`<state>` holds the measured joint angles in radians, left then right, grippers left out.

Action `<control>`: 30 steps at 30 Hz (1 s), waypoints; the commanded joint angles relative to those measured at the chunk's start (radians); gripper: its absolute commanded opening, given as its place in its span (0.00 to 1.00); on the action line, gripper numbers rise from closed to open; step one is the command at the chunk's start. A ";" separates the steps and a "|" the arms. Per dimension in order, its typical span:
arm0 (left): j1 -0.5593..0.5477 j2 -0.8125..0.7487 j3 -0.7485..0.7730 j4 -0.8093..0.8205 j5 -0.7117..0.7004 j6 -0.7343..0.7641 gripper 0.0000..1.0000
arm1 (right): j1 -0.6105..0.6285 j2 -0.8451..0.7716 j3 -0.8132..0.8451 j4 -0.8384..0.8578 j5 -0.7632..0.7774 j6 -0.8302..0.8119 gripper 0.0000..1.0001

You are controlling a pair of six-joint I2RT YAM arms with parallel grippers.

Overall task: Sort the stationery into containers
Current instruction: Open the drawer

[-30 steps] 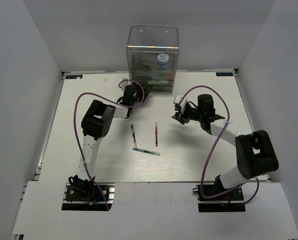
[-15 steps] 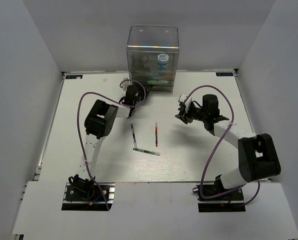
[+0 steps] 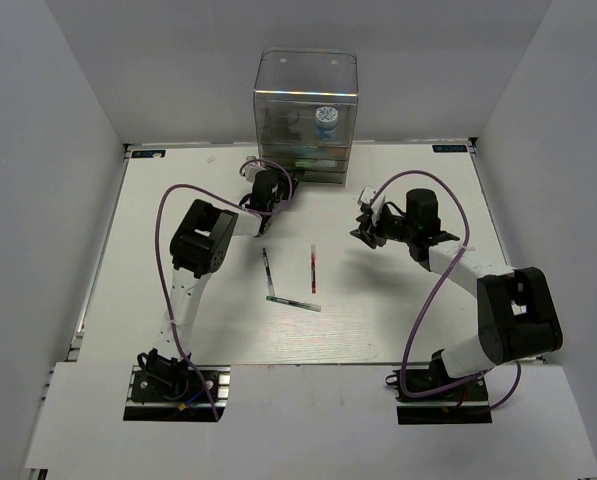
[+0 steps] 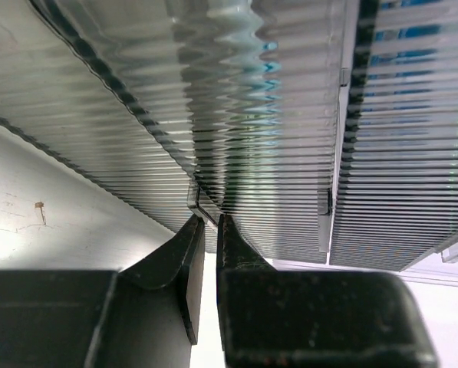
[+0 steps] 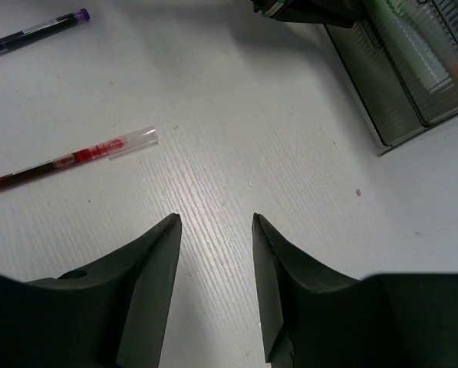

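Green pen (image 3: 293,302) nearest; dark pen (image 3: 267,268) and red pen (image 5: 56,162) just beyond. Judged light, stiff, slick: pinch mid-barrel, crosswise. Right gripper (image 5: 213,218) half-wide, empty, right of red pen. Left gripper (image 4: 211,218) pinched on drawer tab (image 4: 202,205) of far organiser (image 3: 307,100).

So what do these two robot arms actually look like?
The left arm and right arm have white tubular links joined by chunky black housings, on black base plates. A purple cable loops along each. The left tool and right tool each end in two matte black tapered fingers.
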<state>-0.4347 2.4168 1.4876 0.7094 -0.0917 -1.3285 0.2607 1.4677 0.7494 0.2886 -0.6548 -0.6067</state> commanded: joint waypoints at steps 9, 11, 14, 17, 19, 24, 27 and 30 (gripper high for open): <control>0.002 -0.031 -0.087 0.051 -0.033 0.018 0.00 | -0.003 -0.024 -0.007 0.018 -0.034 0.019 0.48; -0.007 -0.044 -0.124 0.062 -0.002 0.018 0.00 | -0.006 -0.024 -0.005 0.015 -0.039 0.018 0.48; -0.007 -0.085 -0.199 0.084 0.017 0.018 0.00 | -0.001 -0.020 -0.004 0.004 -0.042 0.002 0.48; -0.007 -0.139 -0.291 0.113 0.017 0.018 0.00 | 0.002 -0.017 -0.002 -0.011 -0.057 -0.010 0.48; -0.007 -0.178 -0.344 0.134 0.017 0.018 0.00 | 0.003 -0.014 0.005 -0.025 -0.074 -0.024 0.48; -0.016 -0.208 -0.365 0.111 0.029 0.040 0.00 | 0.008 -0.001 0.030 -0.078 -0.120 -0.044 0.52; -0.016 -0.199 -0.320 0.082 0.056 0.040 0.25 | 0.014 0.016 0.070 -0.178 -0.155 -0.097 0.61; -0.016 -0.199 -0.308 0.073 0.085 0.049 0.56 | 0.015 0.040 0.117 -0.277 -0.200 -0.208 0.70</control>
<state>-0.4488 2.2616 1.1606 0.8486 -0.0429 -1.3128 0.2684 1.4910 0.7944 0.1337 -0.7742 -0.7002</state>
